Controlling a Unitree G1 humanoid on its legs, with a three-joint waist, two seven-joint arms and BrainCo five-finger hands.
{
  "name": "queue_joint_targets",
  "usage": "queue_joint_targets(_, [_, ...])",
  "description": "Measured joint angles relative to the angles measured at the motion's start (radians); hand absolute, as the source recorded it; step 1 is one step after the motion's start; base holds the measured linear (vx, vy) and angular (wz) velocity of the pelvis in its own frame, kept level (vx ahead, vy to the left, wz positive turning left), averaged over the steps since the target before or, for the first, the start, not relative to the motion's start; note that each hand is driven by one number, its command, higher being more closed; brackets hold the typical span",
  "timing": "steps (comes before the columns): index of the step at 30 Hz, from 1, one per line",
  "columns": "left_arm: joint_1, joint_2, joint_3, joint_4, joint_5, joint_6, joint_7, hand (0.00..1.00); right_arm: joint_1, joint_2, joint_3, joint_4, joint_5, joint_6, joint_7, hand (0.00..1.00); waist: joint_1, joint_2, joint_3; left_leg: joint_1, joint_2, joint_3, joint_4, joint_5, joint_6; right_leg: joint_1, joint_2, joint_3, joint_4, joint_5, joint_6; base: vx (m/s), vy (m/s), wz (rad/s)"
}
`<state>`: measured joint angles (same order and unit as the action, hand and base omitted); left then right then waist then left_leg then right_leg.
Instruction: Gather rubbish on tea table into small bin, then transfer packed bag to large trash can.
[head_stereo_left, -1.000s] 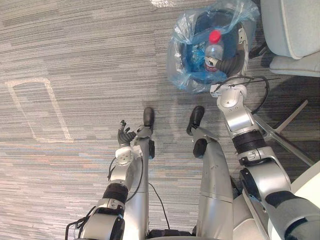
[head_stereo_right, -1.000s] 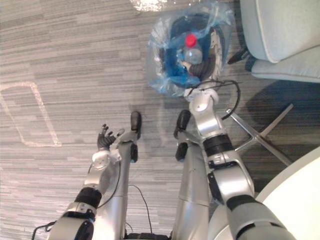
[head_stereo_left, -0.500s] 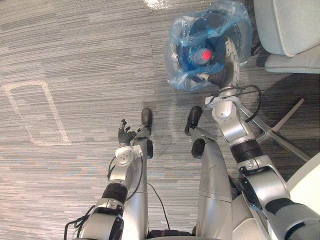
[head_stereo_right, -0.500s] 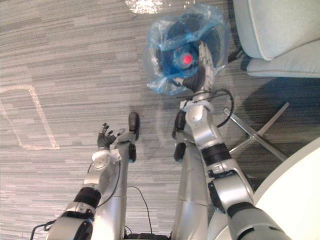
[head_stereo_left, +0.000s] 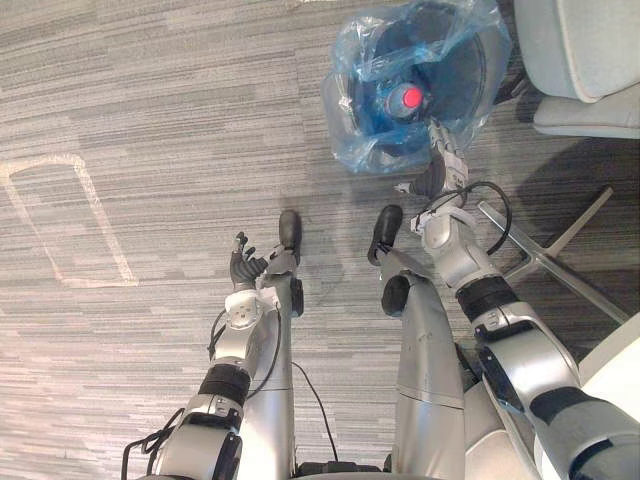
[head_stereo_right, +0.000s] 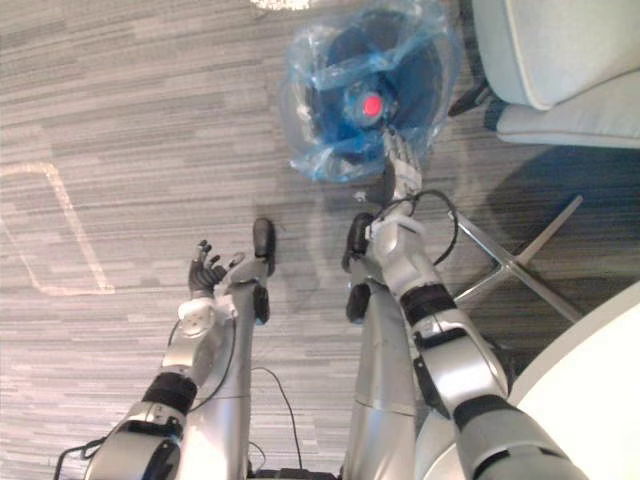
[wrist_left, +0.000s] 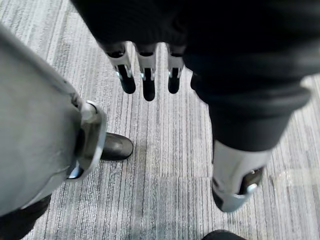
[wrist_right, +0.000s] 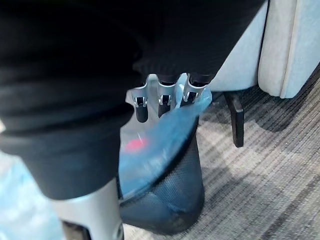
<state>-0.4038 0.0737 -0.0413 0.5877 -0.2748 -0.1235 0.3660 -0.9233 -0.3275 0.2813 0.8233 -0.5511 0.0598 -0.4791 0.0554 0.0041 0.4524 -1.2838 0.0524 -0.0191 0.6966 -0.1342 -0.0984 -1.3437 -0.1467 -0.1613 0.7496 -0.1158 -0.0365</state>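
Note:
A small dark mesh bin (head_stereo_left: 462, 62) lined with a blue plastic bag (head_stereo_left: 350, 125) stands on the carpet ahead. Inside it a clear bottle stands with its red cap (head_stereo_left: 408, 98) up. My right hand (head_stereo_left: 441, 165) hovers just short of the bin's near rim, open, fingers (wrist_right: 161, 102) straight and brushing the bag's edge (wrist_right: 165, 137) without holding anything. The red cap (wrist_right: 134, 145) glows through the plastic there. My left hand (head_stereo_left: 244, 268) hangs low on the left, open and empty, with fingers (wrist_left: 146, 80) relaxed over bare carpet.
A grey upholstered seat (head_stereo_left: 585, 55) stands just right of the bin, its dark leg (wrist_right: 235, 122) close by the bin. Slim metal chair legs (head_stereo_left: 555, 262) cross the floor on the right. A white table edge (head_stereo_right: 595, 400) sits at lower right. A taped outline (head_stereo_left: 60, 215) marks the carpet at left.
My right hand has let go of the bottle and drawn back from above the bin to just outside its rim. The bottle stays inside. The left hand has hardly moved.

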Motion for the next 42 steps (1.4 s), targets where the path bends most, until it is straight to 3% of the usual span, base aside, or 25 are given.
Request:
queue_joint_targets(4, [0.0,-0.002,-0.017,-0.025,-0.005,-0.001,0.001,0.0,-0.018,0.001,0.011,0.037,-0.023,0.009,0.001,0.0,0.003,0.0,0.0,-0.018,-0.016,-0.012,-0.017,0.017,-0.003,-0.023,-0.018,-0.011,0.016,-0.013,0.001,-0.02,-0.011,0.24])
queue_joint_targets(5, [0.0,-0.001,-0.017,-0.032,-0.008,-0.001,0.001,0.0,-0.029,0.003,0.018,0.057,-0.04,0.01,0.002,1.0,0.002,0.0,0.0,-0.025,-0.016,-0.019,-0.017,0.018,-0.004,-0.025,-0.021,-0.02,0.018,-0.015,-0.001,-0.02,-0.011,0.17])
queue_joint_targets(17, [0.001,-0.011,-0.015,-0.075,-0.041,-0.003,0.001,0.0,-0.036,0.014,0.046,0.065,-0.073,0.024,0.007,1.0,0.004,0.001,-0.01,-0.074,-0.03,-0.031,0.008,0.021,-0.004,-0.069,-0.04,-0.028,0.06,-0.034,0.007,-0.01,-0.002,0.08])
queue_joint_targets(29, [0.001,-0.011,-0.003,-0.081,-0.041,0.003,0.0,0.0,0.059,0.052,0.01,-0.072,0.013,0.025,0.005,1.0,0.003,0.001,-0.01,-0.077,-0.019,-0.036,0.055,0.016,0.002,-0.052,-0.026,-0.03,0.066,-0.032,0.007,-0.03,0.002,-0.05])
queue_joint_targets(42, [0.048,-0.028,0.011,0.056,-0.039,0.044,-0.024,0.0,0.219,0.117,-0.009,-0.232,0.116,0.017,0.006,1.0,0.003,-0.005,-0.015,0.148,0.023,-0.017,-0.019,0.013,0.007,0.187,0.012,-0.048,-0.06,0.01,-0.002,-0.02,-0.01,-0.12])
